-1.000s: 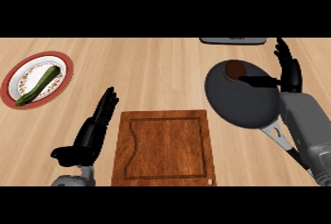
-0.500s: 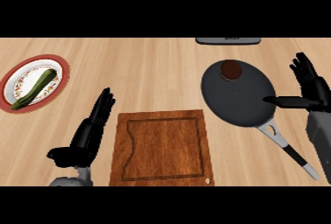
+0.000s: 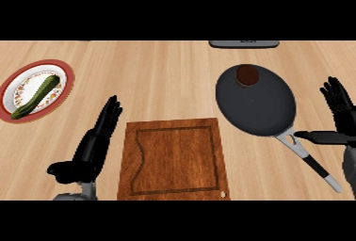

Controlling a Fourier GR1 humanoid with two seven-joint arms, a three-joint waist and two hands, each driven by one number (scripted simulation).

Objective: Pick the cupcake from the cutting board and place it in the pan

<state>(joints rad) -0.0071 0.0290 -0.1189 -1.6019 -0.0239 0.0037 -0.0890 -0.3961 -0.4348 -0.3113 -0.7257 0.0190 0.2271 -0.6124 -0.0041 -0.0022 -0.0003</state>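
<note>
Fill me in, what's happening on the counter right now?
The cupcake sits in the pan, at its far edge, and the cutting board is bare. Neither hand holds anything: the right hand is open beside the pan's handle, the left hand rests open left of the board. A plate with a cucumber sits at far left, untouched. The placing looks done.

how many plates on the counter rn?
1. The plate, red-rimmed with a cucumber on it, sits at the counter's far left. The round dark thing at right is a pan, not a plate. None seem hidden.
</note>
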